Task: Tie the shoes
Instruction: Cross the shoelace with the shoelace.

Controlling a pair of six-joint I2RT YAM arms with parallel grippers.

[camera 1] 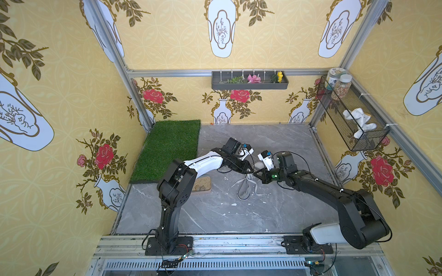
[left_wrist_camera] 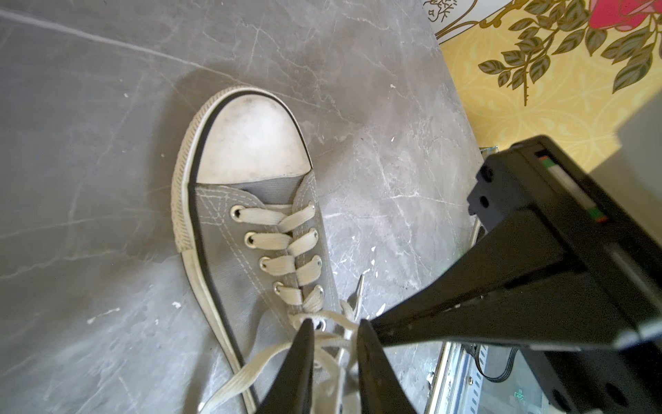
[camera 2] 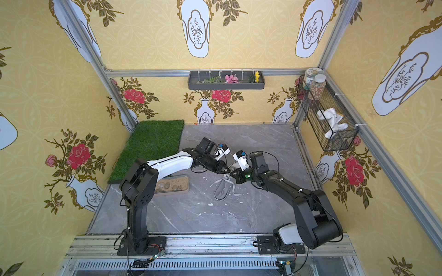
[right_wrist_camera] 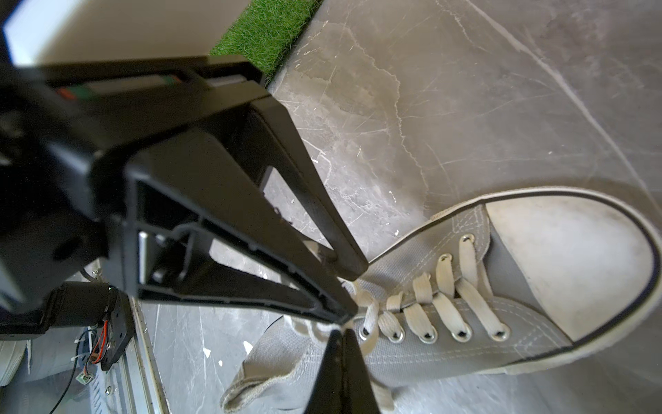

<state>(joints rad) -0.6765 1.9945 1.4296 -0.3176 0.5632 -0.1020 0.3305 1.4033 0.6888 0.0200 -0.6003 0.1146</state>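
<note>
Nearest me, the heel of the grey shoe (camera 1: pixel 244 192) sits about mid-counter (camera 1: pixel 215 215), with the toe pointing off towards one o'clock. Its loose laces (left_wrist_camera: pixel 272 243) trail out flat to either side, and I see no bow.

Just past the heel, both arms meet over the top eyelets. The left fingers (left_wrist_camera: pixel 304 344) stand a little apart. Lace strands run through the gap, but nothing looks pinched. The right fingers (right_wrist_camera: pixel 340 344) are closed tight, right at the lace crossing. I cannot tell whether a strand is caught in them.

I'd say the first knot is in hand, so it is early going. Next, each arm needs a firm hold of one strand, then a pull towards nine and three o'clock.

Farther off, a tray of pebbles (camera 2: pixel 183 180) lies at nine o'clock and a grass mat (camera 1: pixel 172 145) at ten.
</note>
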